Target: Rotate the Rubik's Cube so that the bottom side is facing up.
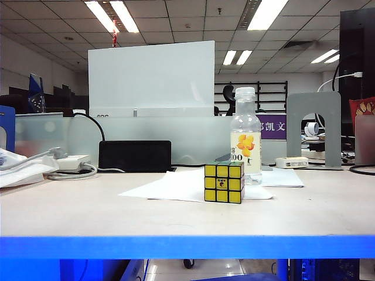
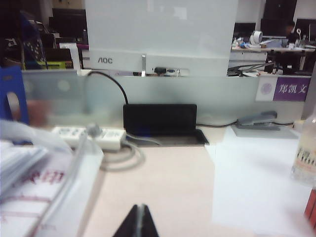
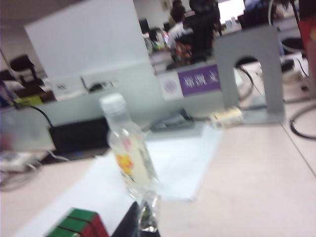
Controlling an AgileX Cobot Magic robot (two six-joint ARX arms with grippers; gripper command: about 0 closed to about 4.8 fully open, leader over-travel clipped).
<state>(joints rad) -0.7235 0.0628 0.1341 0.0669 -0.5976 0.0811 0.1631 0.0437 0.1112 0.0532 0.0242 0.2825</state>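
Reading "AOC", the monitor (image 2: 160, 34) backs a power strip (image 2: 89, 137) and black box (image 1: 135, 156). Centre-table on paper (image 1: 176, 186) stands the Rubik's Cube (image 1: 224, 182), yellow face forward, just before a "100"-labelled bottle (image 1: 245, 136). Left gripper (image 2: 138, 222) and right gripper (image 3: 141, 217) hover clenched, a thin clear thing at the right one's jaws.

The left gripper (image 2: 138, 222) is seen well above the worktop (image 2: 168, 182), jaws pressed together. A white power strip (image 2: 89, 136) and black box (image 2: 160, 121) are seen beyond.
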